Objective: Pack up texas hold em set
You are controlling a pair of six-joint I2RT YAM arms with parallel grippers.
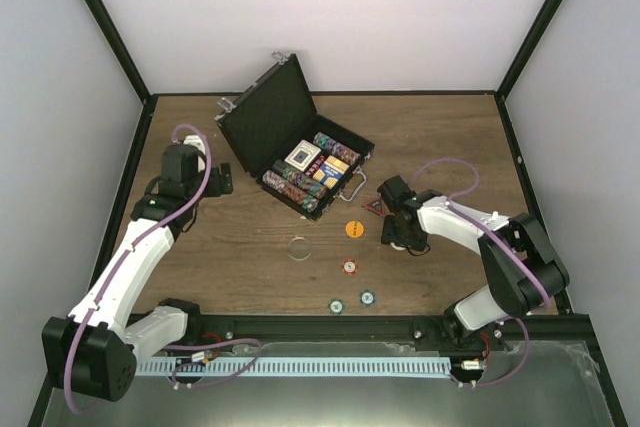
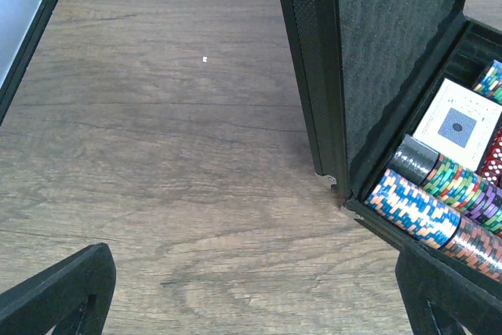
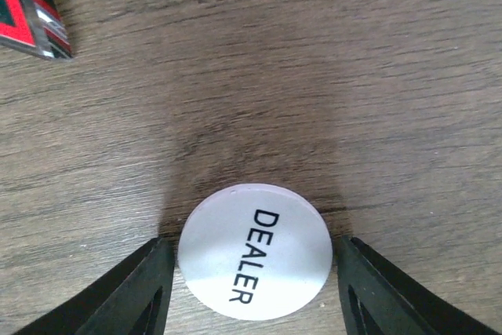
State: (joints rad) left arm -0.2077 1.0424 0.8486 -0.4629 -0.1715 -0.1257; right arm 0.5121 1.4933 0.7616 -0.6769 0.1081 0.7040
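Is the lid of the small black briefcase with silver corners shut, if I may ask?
No, the small black briefcase stands with its lid raised, showing multicoloured poker chips inside.

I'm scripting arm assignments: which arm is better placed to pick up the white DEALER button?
Right. The right tool straddles the DEALER button, with a finger close on each side. The left tool hangs open by the case lid, with no button in its view.

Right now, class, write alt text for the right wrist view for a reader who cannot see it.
A white button printed DEALER lies flat on the wooden table, flanked closely by the black fingers of the right gripper. A corner of a red-and-black marker shows at top left.
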